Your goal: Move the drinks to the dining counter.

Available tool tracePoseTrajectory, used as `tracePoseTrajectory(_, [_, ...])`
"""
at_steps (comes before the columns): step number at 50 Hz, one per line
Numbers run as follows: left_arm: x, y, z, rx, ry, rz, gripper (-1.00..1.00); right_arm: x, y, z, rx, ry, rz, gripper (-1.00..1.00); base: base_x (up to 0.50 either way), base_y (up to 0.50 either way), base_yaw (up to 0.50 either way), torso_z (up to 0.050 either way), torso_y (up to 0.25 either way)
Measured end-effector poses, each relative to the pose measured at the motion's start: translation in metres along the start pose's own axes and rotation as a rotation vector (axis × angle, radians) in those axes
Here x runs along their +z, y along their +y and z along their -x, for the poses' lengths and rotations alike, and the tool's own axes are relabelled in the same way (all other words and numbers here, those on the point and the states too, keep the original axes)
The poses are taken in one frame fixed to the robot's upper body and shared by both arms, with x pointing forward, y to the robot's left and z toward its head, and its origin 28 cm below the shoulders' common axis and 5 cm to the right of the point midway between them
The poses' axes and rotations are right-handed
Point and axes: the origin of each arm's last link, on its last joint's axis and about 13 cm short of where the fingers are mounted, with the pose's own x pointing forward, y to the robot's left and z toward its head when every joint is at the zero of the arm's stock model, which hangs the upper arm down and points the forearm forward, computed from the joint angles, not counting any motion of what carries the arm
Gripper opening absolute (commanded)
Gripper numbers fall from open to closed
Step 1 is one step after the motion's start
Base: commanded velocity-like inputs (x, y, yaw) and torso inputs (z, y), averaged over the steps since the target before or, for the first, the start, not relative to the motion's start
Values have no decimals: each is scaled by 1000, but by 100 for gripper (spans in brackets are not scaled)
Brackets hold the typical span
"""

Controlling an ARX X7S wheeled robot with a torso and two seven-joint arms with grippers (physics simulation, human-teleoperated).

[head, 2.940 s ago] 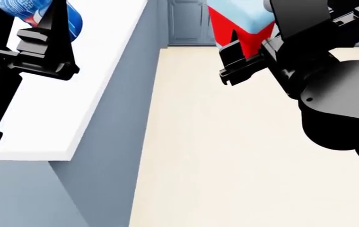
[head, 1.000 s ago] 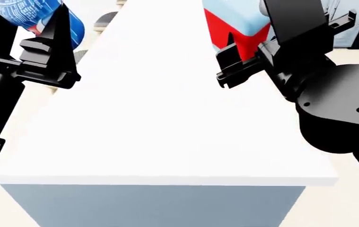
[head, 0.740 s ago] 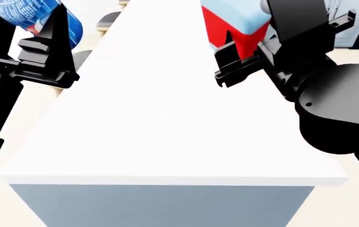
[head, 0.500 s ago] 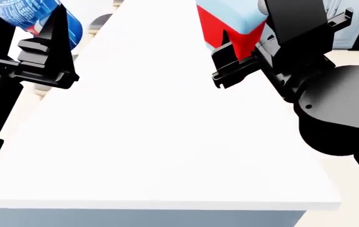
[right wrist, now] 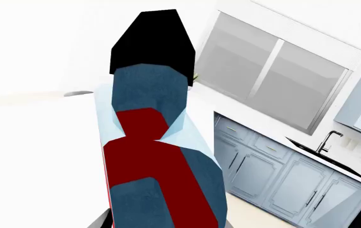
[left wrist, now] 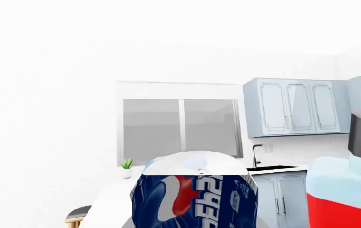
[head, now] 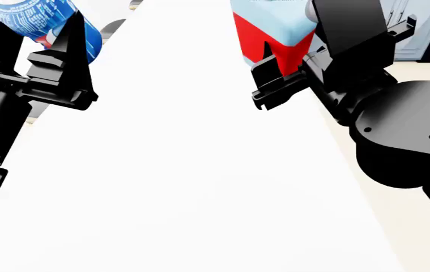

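Observation:
In the head view the dining counter [head: 184,170] fills the middle as a long white top running away from me. My left gripper [head: 37,34] is shut on the blue Pepsi can [head: 29,14], held tilted above the counter's left edge. My right gripper [head: 302,54] is shut on the light-blue bottle [head: 268,28] with the red label, above the counter's right side. The left wrist view shows the can [left wrist: 193,199] close up, with the bottle [left wrist: 348,190] beside it. The right wrist view shows the bottle [right wrist: 155,156] with its black cap, over the counter [right wrist: 41,156].
Grey round stools [head: 113,27] stand along the counter's left side; one stool [left wrist: 79,216] shows in the left wrist view. Beige floor [head: 411,238] lies right of the counter. Grey-blue cabinets [right wrist: 263,180], a sink tap [right wrist: 326,140] and a window [left wrist: 180,126] line the far wall.
The view has swung onto the counter and moved forward over it; its near edge has dropped out of the bottom of the view. Both grippers still hold their drinks in the same pose.

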Motion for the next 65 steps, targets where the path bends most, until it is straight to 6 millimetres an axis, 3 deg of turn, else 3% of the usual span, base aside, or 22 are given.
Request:
tracePoseTrajectory(30, [-3,-12,-8,-38,227,-99,-100,-8,0,-12,-7,184,-116,-100,0,0,0,0,1])
tracePoseTrajectory(65, [-6,-15,-4,-71,282,-127,-100,-22,7,-12,79,341,-186,-100,0,0,0,1,1])
